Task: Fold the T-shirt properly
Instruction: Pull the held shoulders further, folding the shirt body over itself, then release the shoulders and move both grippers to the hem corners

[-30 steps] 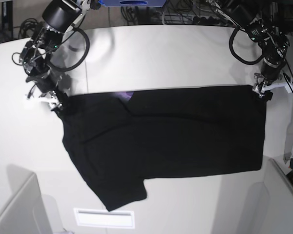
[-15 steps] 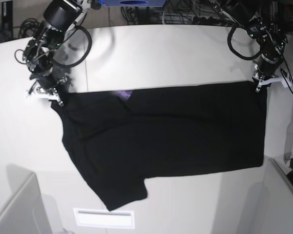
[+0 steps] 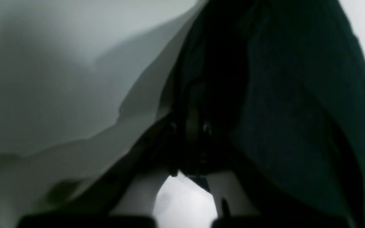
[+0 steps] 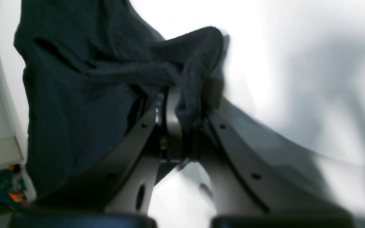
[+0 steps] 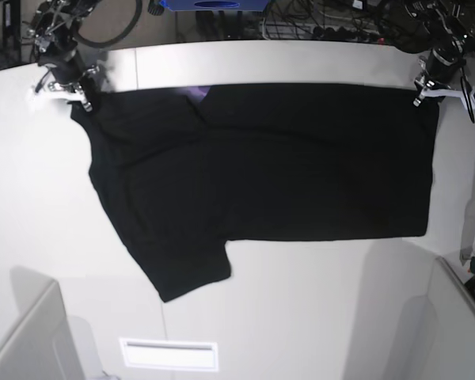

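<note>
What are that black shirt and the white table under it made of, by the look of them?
The T-shirt looks like soft knit cloth, probably cotton: matte, and it bunches into folds where the right claw pinches it. The table looks like a hard, smooth white board, perhaps laminate or painted wood; it takes soft shadows with a faint sheen.

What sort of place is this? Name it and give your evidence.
Most likely a robotics lab bench: two robot arms, the left gripper and right gripper, pinch a black T-shirt on a white table, with cables tangled behind it.
</note>
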`<action>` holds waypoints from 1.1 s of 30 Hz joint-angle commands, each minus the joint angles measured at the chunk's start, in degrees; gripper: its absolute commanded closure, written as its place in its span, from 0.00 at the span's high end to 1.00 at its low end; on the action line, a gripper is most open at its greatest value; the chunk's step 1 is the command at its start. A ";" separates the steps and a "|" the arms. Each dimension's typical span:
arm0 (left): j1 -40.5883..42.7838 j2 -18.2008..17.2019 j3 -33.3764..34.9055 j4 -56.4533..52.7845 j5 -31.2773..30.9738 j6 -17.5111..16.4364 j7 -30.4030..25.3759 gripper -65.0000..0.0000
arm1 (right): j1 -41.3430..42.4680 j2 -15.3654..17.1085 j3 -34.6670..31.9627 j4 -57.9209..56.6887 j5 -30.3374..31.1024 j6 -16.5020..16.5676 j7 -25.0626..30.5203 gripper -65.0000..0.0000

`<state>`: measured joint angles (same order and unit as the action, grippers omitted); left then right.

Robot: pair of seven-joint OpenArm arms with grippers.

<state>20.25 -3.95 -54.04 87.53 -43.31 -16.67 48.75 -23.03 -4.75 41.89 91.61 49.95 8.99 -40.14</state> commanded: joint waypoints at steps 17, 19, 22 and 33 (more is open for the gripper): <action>7.84 -0.14 0.11 4.74 0.45 0.27 -0.36 0.00 | -9.37 0.05 0.27 5.75 2.49 -0.69 0.89 0.00; 8.10 -0.14 0.11 4.83 0.45 0.27 -0.36 0.00 | -9.46 0.05 0.27 5.75 2.49 -0.69 0.54 0.00; 8.19 -0.23 -0.42 4.83 0.45 0.27 -0.36 0.00 | -9.46 0.05 0.27 6.28 2.49 -0.69 0.45 0.00; 9.60 2.58 -7.28 11.33 0.45 0.27 -0.36 0.95 | -11.39 -1.97 6.24 15.68 2.49 -0.60 0.62 0.57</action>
<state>29.41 -0.27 -61.04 97.58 -42.09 -16.19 49.58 -34.17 -7.16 47.75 106.15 51.48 7.92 -40.27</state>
